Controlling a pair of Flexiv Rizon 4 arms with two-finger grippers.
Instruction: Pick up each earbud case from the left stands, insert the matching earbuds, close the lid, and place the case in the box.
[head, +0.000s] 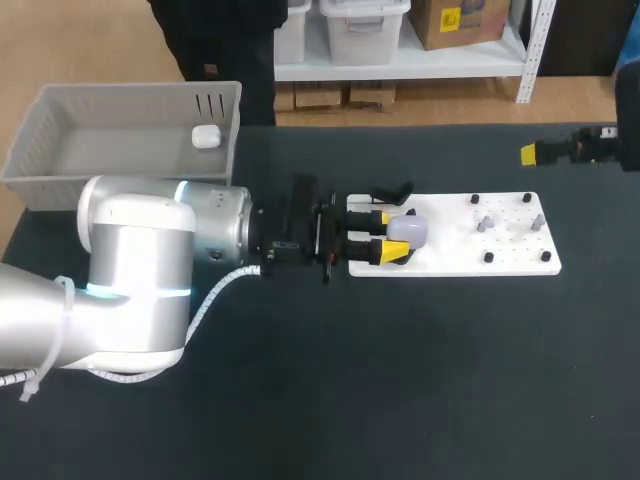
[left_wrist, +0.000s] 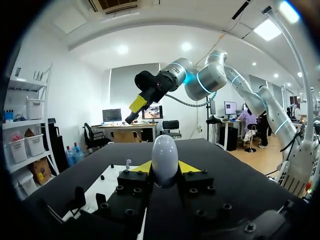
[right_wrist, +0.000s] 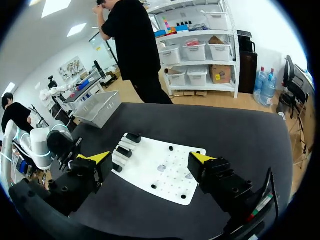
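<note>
My left gripper (head: 386, 235) is over the left end of the white board (head: 455, 250), shut on a pale lavender earbud case (head: 409, 229). In the left wrist view the case (left_wrist: 164, 150) stands upright between the yellow tips of that gripper (left_wrist: 165, 171), lid closed. Small grey earbuds (head: 485, 223) rest among black pegs on the board's right half. My right gripper (head: 535, 153) hangs open above the table's far right edge. From its wrist view the right gripper (right_wrist: 150, 160) is beyond the board's right end, with nothing between its fingers.
A grey basket (head: 60, 110) stands at the back left with a white case (head: 206, 136) inside. Black stands (right_wrist: 125, 145) line the board's left end. Dark tabletop (head: 420, 380) spreads in front of the board.
</note>
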